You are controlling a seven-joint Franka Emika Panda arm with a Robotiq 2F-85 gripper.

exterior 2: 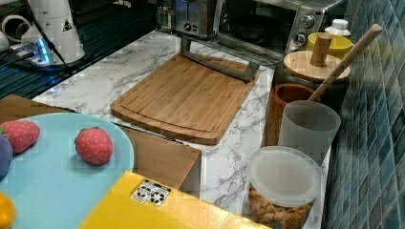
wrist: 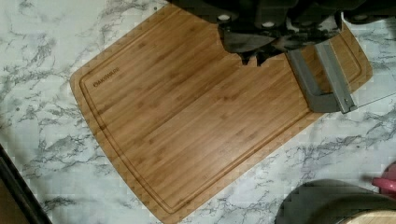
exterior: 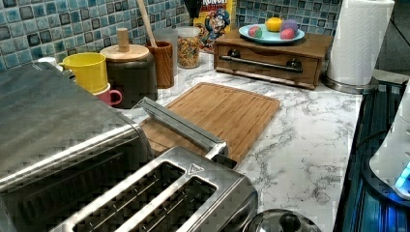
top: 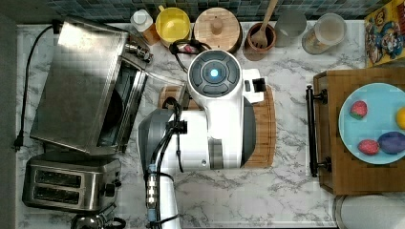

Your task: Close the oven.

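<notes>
Marble counter (top: pixel 267 191), bamboo board (exterior 2: pixel 186 98), open oven (top: pixel 81 86)

Branded "OAKWARE" along one corner of the bamboo cutting board (wrist: pixel 187 116). Partly cut-off letters "RUNCH" at the top of the cereal box (exterior: pixel 212 21). Recycling symbols, unreadable, on a white sticker (exterior 2: pixel 150 192) on the yellow box.
</notes>
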